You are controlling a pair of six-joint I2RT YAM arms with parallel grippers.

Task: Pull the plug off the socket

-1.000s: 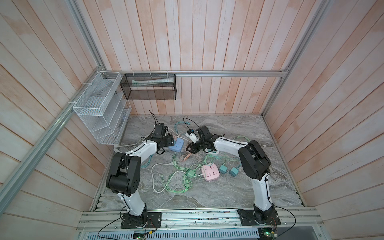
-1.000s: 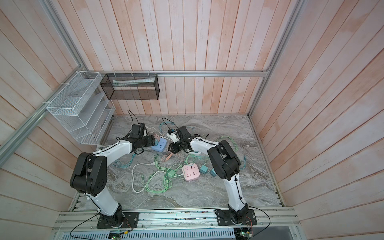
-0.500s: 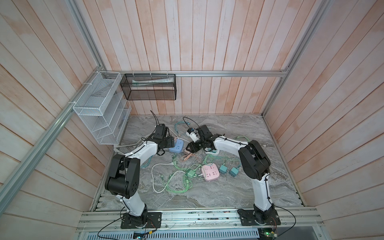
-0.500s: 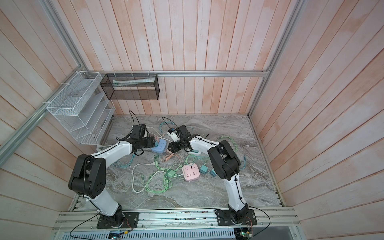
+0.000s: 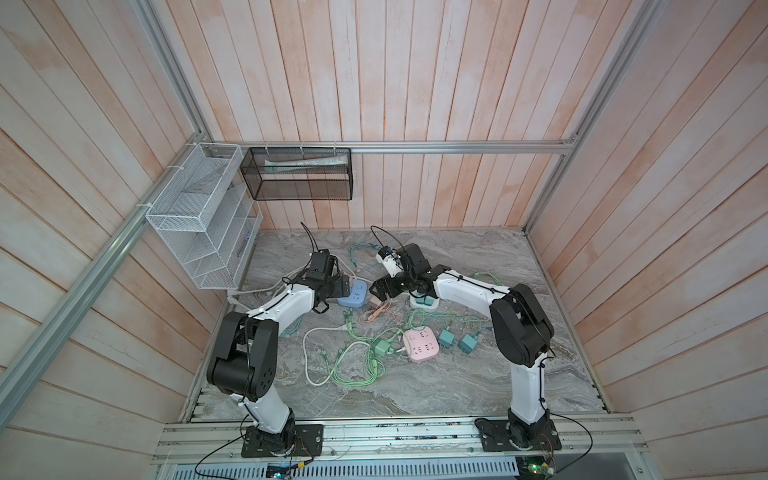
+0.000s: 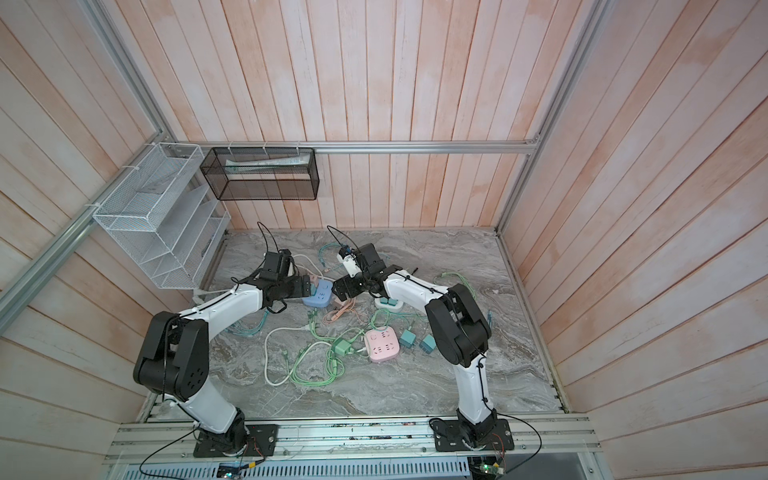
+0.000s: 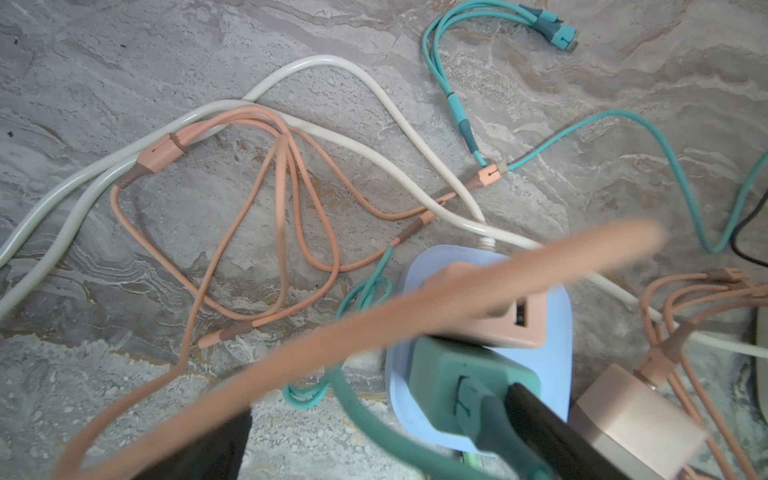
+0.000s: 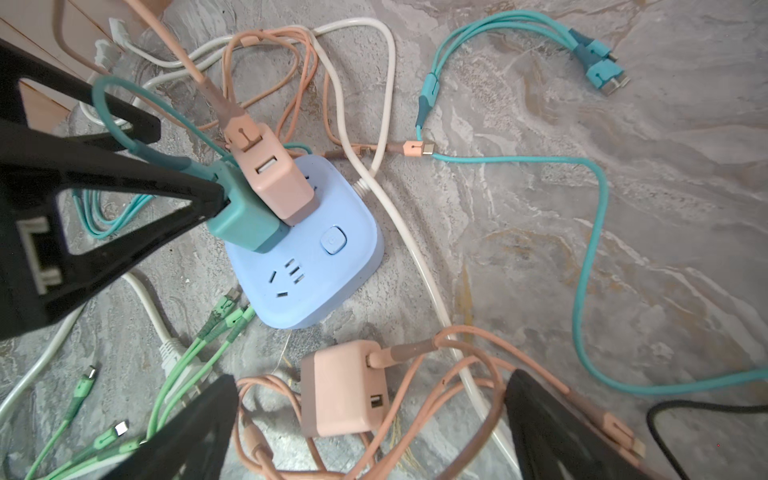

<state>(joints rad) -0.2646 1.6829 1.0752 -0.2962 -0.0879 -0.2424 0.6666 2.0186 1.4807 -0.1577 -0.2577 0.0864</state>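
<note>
Toward the back edge of the table (image 5: 478, 257), left of middle, we see the blue socket (image 8: 316, 266) with a teal plug (image 8: 245, 220) and a pink plug (image 8: 274, 178) standing upright in it, touching. Our left gripper (image 5: 341, 287), jaws wide, rests one finger (image 8: 174, 208) against the teal plug and is nearer. Our right gripper (image 8: 372, 380) gapes over a loose plug (image 8: 345, 399) lying beside the socket. All are smooth, boxy plastic.

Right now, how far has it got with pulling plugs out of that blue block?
Done: one pink plug lies unplugged on the table inside the open right tool. In hand: the open left tool has a finger against the teal plug. Left: that plug and a second pink plug sit in the blue block.
</note>
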